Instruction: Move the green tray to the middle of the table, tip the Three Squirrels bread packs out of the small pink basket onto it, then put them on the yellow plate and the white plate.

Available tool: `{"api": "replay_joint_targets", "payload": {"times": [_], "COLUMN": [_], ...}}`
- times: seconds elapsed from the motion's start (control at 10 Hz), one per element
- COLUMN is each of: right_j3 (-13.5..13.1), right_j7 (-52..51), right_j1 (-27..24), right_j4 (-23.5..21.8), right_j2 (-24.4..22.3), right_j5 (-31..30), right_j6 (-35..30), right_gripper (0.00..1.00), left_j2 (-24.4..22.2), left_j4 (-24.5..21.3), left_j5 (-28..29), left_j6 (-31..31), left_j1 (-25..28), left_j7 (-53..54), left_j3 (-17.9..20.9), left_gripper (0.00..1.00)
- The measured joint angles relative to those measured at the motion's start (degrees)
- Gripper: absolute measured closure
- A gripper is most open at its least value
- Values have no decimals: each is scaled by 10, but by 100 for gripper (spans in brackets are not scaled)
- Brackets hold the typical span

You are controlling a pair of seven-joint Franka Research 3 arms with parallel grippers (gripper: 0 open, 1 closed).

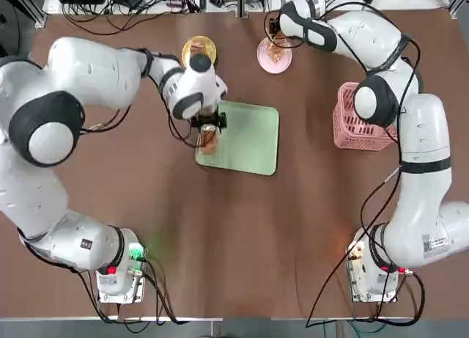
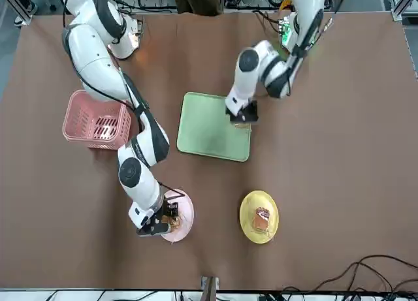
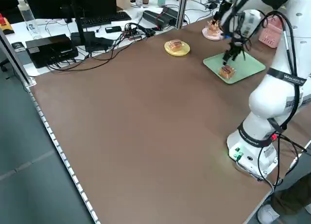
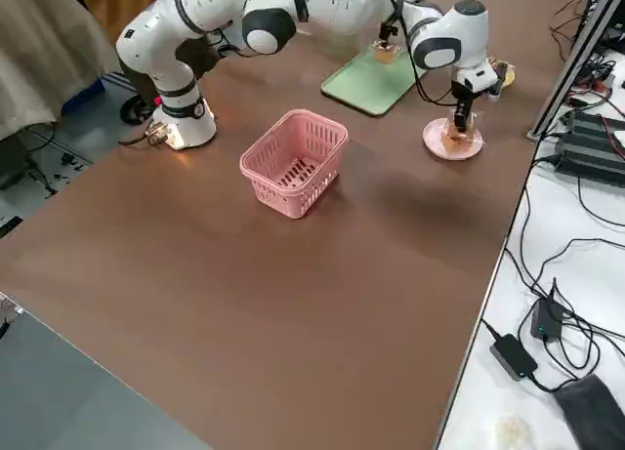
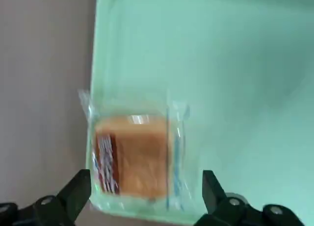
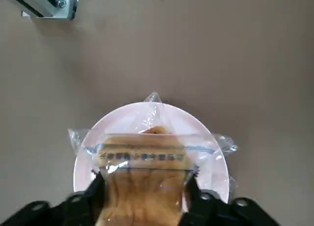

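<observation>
Overhead and front views face opposite ways (both share the green tray (image 1: 249, 136)); wrist views look seemingly close.

a white bench (image 3: 92, 27) runs along the far edge of the work area, crowded with gear: a black keyboard (image 3: 99, 20), a flat black box (image 3: 51, 49), a clear bottle (image 3: 28, 17) with a white cap, and a tangle of black cables (image 3: 138, 32) spilling toward the edge. an aluminium frame post (image 3: 181, 8) rises beside it. in the right side view the same white bench (image 4: 557, 304) carries more black cables (image 4: 576, 255), a small black power adapter (image 4: 510, 352) and a dark grey pouch (image 4: 591, 406). a beige curtain (image 4: 44, 50) hangs at the upper left of that view, above grey floor (image 4: 59, 401).
</observation>
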Motion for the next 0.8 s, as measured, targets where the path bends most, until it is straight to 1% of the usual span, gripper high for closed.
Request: {"api": "replay_joint_targets", "payload": {"times": [0.1, 0.2, 0.5, 0.8], "right_j3": [0, 0, 5, 22], "right_j7": [-1, -2, -3, -3], "right_j1": [0, 0, 0, 0], "right_j4": [0, 0, 0, 7], "right_j2": [2, 2, 2, 0], "right_j5": [0, 0, 0, 0], "right_j6": [0, 0, 0, -1], "right_gripper": [11, 0, 0, 0], "left_j2": [-12, -22, -27, -27], "left_j4": [-17, -25, -35, -43], "left_j5": [0, 0, 0, 0], "left_j6": [0, 0, 0, 0], "left_j1": [-1, -1, 3, 3], "left_j7": [-21, -24, -24, -27], "left_j3": [-16, -20, -19, -19], "left_gripper": [0, 0, 0, 0]}}
